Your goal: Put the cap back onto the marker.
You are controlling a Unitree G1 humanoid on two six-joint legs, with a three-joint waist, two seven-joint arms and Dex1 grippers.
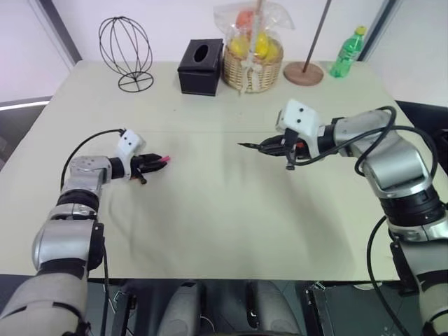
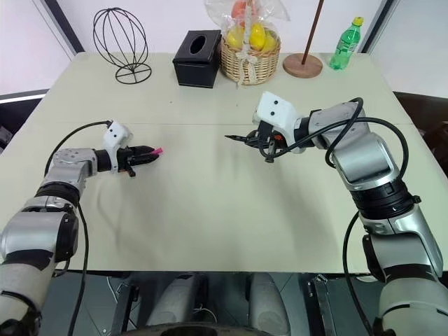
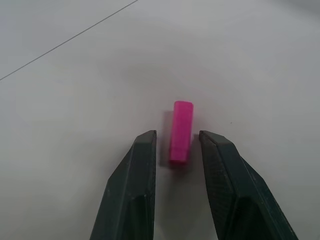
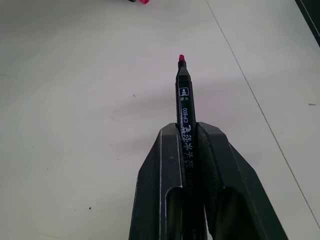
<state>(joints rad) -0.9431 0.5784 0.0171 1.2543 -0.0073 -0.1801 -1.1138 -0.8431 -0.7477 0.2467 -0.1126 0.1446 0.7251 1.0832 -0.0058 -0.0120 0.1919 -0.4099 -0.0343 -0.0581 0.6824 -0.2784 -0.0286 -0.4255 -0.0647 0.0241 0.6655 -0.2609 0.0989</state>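
The cap [image 3: 180, 131], a short bright pink tube, lies on the pale table [image 1: 210, 231] with its near end between the fingertips of my left gripper [image 3: 177, 134]. A thin strip of table shows on each side of the cap, so the jaws stand narrowly open around it. In the left eye view the cap [image 1: 166, 160] pokes out just past that gripper [image 1: 155, 163]. My right gripper [image 4: 186, 125] is shut on the marker [image 4: 183, 95], a slim black pen. It is held above the table, and its pink tip [image 1: 242, 145] points left toward the cap.
Along the far edge stand a wire ball stand [image 1: 126, 52], a black tissue box [image 1: 200, 66], a wrapped fruit basket [image 1: 253, 59], a round wooden base with a pole [image 1: 304, 72] and a green bottle [image 1: 348, 52]. A bare stretch of table separates the two grippers.
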